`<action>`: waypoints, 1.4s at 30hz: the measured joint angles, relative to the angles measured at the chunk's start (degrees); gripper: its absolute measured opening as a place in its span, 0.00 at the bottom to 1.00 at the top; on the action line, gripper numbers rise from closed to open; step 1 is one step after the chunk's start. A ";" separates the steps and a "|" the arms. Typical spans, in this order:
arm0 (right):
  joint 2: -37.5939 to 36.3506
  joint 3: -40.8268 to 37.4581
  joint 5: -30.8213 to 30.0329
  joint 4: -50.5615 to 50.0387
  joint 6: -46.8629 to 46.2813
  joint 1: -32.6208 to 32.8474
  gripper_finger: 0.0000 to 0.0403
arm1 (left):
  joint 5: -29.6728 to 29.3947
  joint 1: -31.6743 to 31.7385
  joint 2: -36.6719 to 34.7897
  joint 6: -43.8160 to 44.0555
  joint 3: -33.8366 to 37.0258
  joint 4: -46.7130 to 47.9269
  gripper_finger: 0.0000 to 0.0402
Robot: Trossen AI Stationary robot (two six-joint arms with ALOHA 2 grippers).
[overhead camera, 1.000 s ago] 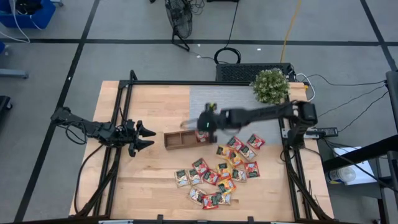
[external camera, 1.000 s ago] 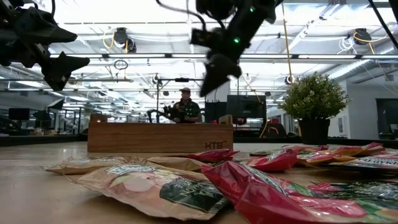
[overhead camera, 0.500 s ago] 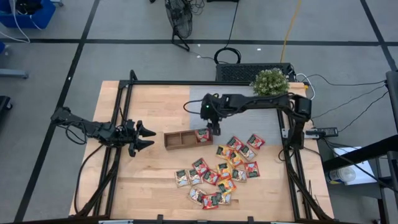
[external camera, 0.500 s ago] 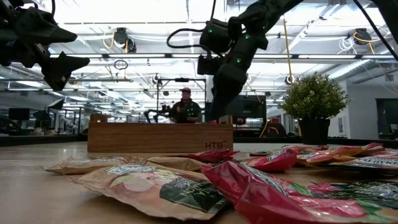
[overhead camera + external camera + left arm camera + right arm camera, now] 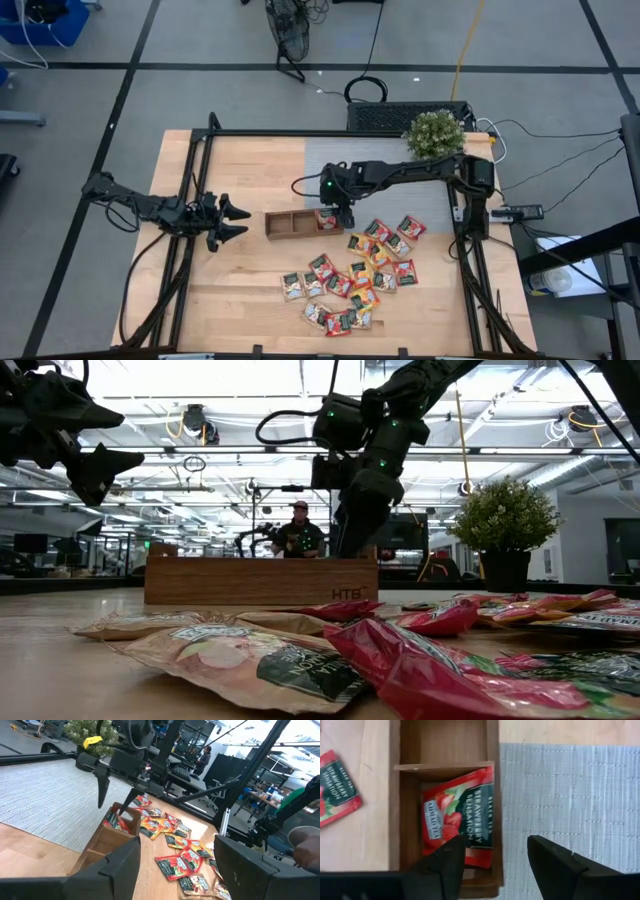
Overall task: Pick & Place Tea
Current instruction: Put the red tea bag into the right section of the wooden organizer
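Right gripper point(image 5: 343, 216) hangs over the end compartment of the wooden tray point(image 5: 285, 224), the end nearest the sachet pile. Fingers point(image 5: 555, 865) spread wide, nothing between them. Right below the fingertips a red strawberry tea sachet point(image 5: 458, 816) lies in that compartment, tilted, one edge up against the divider, free of the fingers. The middle compartment, beyond the divider, shows bare wood in the right wrist view. Another red sachet point(image 5: 336, 787) lies flat on the table point(image 5: 250, 270) just outside the tray wall, off to one side of the fingers.

In the low view the right gripper point(image 5: 355, 525) comes down behind the tray's long wall point(image 5: 260, 581), tips hidden by the wall.

The rest of the tea, the loose pile of sachets point(image 5: 355, 275) in red, orange and green-and-white, is scattered on the table on the near side of the tray, spreading out from under the right arm; none touched by either gripper.

Left gripper point(image 5: 228, 220) waits off the tray's far end, apart from it, fingers point(image 5: 122, 865) wide open and holding nothing, pointed along the tray toward the right gripper.

Grey woven mat point(image 5: 365, 155) beside the tray, under the right arm. Potted plant point(image 5: 434, 137) at the table's back corner. A person point(image 5: 298, 532) sits far behind the tray in the room.
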State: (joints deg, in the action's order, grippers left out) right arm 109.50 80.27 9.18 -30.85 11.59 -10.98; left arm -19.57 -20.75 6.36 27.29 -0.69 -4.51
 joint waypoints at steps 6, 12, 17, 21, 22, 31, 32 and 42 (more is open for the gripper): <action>-0.07 0.00 -0.06 -1.23 -0.38 0.88 0.49 | 0.00 0.00 -0.01 0.00 0.00 0.00 0.62; -0.14 -0.02 -0.06 -1.68 -0.35 1.90 0.49 | 0.00 0.00 0.01 -0.02 0.00 0.00 0.62; -1.04 -0.02 -0.08 -2.23 -0.39 2.49 0.49 | 0.00 0.00 0.01 0.00 0.00 0.00 0.62; -1.97 -0.02 -0.08 -2.98 -1.91 2.86 0.49 | 0.00 0.00 -0.01 -0.02 0.00 0.00 0.62; -2.13 -0.02 -0.05 -3.00 -2.23 2.86 0.49 | -0.02 0.00 -0.01 -0.02 0.00 0.00 0.62; -2.59 -0.02 0.07 -5.40 -3.20 2.88 0.49 | 0.00 0.00 0.01 -0.02 0.00 0.00 0.62; -2.59 -0.02 0.07 -5.26 -3.20 2.88 0.49 | 0.00 0.00 -0.01 0.00 0.00 0.00 0.62; -2.59 -0.02 2.36 -4.89 -3.69 2.88 0.49 | 0.00 0.00 0.01 -0.01 0.00 0.00 0.62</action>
State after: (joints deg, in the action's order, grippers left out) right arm 106.91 80.25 11.55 -35.74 7.90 -8.10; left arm -19.57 -20.75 6.37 27.28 -0.69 -4.51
